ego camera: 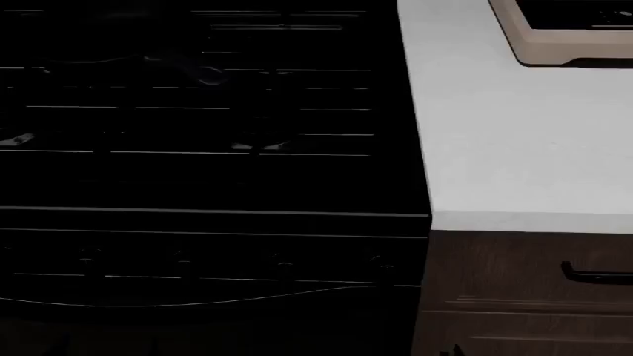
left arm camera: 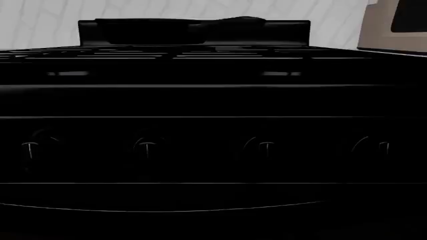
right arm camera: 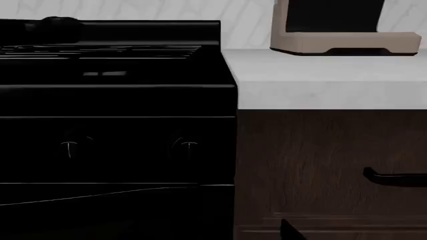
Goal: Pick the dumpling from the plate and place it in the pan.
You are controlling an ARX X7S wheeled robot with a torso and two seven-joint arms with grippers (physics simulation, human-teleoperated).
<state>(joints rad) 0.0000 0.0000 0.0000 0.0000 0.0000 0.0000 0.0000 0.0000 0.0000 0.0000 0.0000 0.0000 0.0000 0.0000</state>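
Note:
The dumpling and the blue-rimmed plate are out of view in all three views. A low black shape [left arm camera: 220,21] on the rear of the stove may be the pan. It is black on black and I cannot make it out for sure. A faint curved outline [ego camera: 148,65] shows on the rear grates in the head view. My left gripper does not show in any view. Of my right gripper only a dark fingertip [right arm camera: 291,231] shows, in front of the cabinet below the counter. I cannot tell how its jaws stand.
A black stove [ego camera: 198,185] with grates and a row of knobs [left arm camera: 147,147] fills the left. A white counter [ego camera: 514,148] lies to its right, with a beige appliance [ego camera: 554,44] at the back. Below the counter is a dark wood cabinet with a black drawer handle [ego camera: 594,276].

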